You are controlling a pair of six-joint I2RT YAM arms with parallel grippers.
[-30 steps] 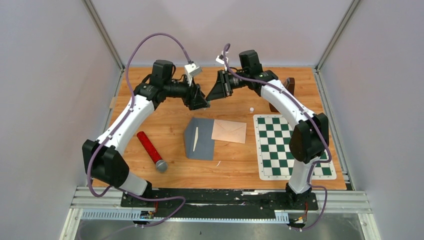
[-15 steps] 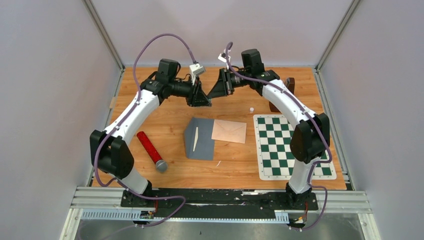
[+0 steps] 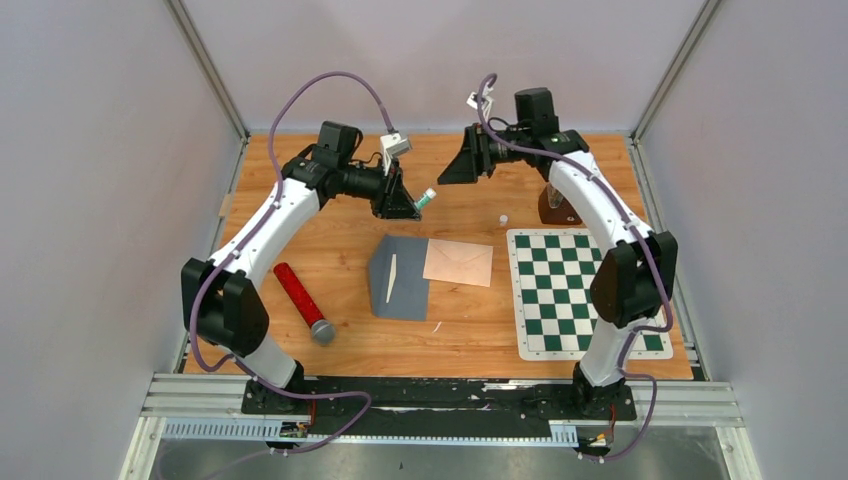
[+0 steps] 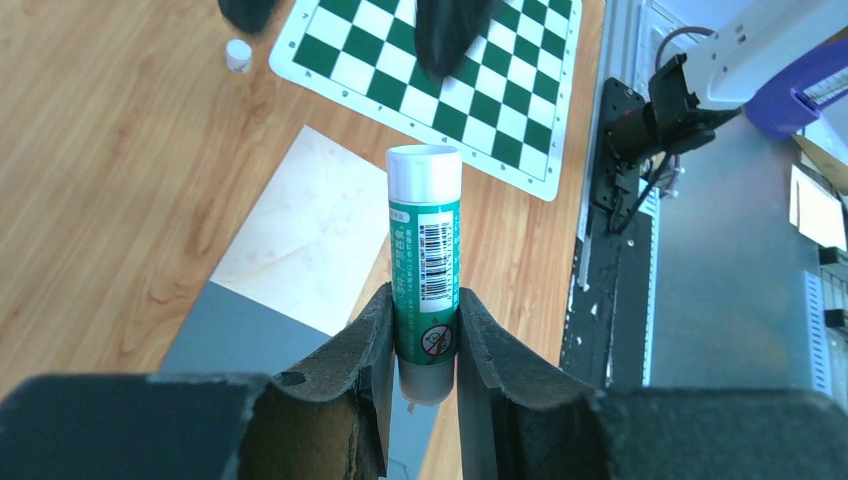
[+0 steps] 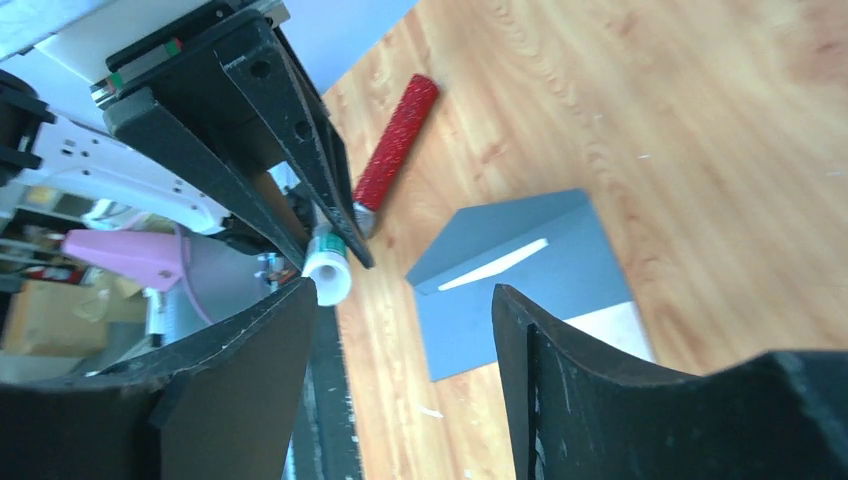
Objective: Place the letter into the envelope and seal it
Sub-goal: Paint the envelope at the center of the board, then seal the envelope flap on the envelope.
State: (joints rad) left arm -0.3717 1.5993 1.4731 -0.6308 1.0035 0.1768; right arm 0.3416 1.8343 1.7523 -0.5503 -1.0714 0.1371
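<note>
My left gripper (image 3: 408, 204) is shut on a green glue stick (image 3: 427, 197) with a white end, held in the air above the table's far middle. In the left wrist view the glue stick (image 4: 425, 260) stands between my fingers (image 4: 372, 340). My right gripper (image 3: 452, 170) is open and empty, a short way to the right of the stick's tip (image 5: 328, 270). The grey envelope (image 3: 400, 282) lies flat below with its flap open, and the tan letter (image 3: 458, 263) lies against its right side. Both also show in the left wrist view: letter (image 4: 310, 235), envelope (image 4: 230, 345).
A red cylinder with a grey end (image 3: 300, 298) lies left of the envelope. A green chessboard mat (image 3: 585, 290) lies at the right, with a brown object (image 3: 558, 205) behind it. A small white cap (image 3: 504, 217) sits on the wood near the mat.
My right gripper has drawn back up and to the right, away from the left gripper. The glue stick's tip now shows in the gap. The left arm has shifted a little and is still moving.
</note>
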